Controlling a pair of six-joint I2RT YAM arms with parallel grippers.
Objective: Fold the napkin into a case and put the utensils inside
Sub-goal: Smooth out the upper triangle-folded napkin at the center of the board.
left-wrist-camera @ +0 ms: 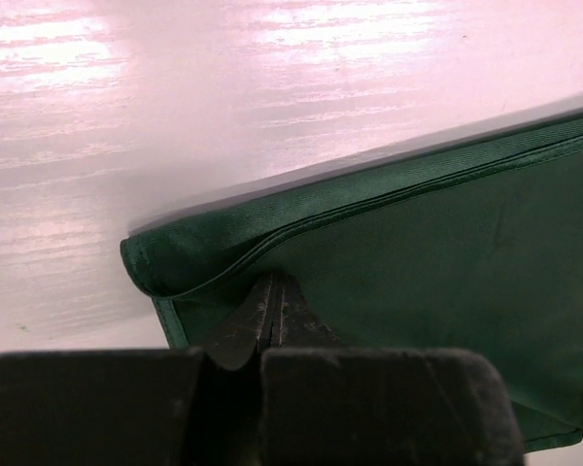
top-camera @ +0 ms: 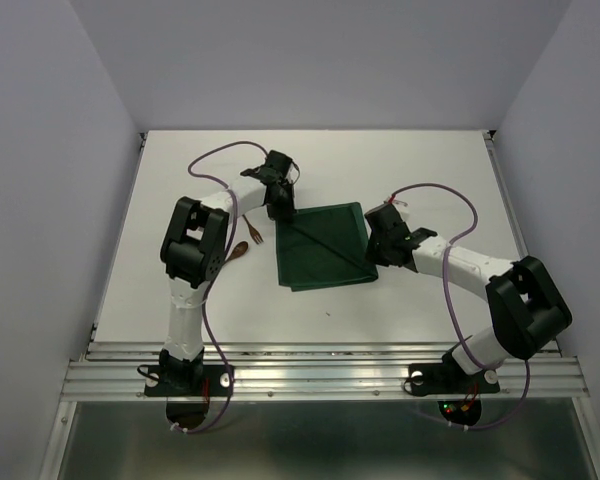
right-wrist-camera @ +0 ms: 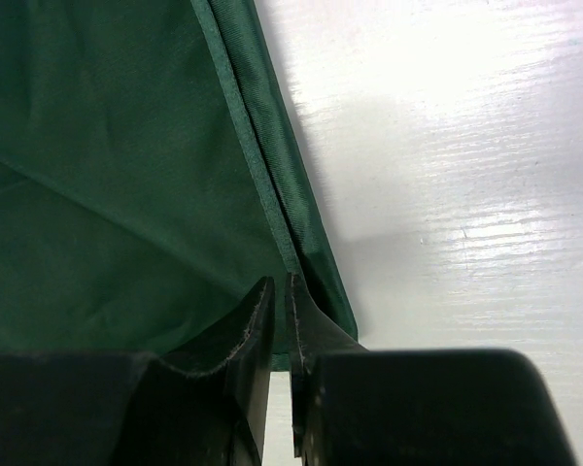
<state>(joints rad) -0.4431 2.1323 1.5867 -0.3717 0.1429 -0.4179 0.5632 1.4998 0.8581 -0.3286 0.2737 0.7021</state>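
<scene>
Overhead, the napkin is lying folded on the table, with the left gripper at its far-left corner and the right gripper at its right edge. The spoon and fork are resting just left, beside the left arm. Only the left wrist is showing fingers pressed together on top of the cloth. The right wrist is showing fingers slightly parted at the hem, clamping nothing.

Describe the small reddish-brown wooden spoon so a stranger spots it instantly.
On the white table, find the dark green cloth napkin. Left of it lie two slim wooden pieces: the spoon is the redder, round-ended one, not the thin brown fork.
</scene>
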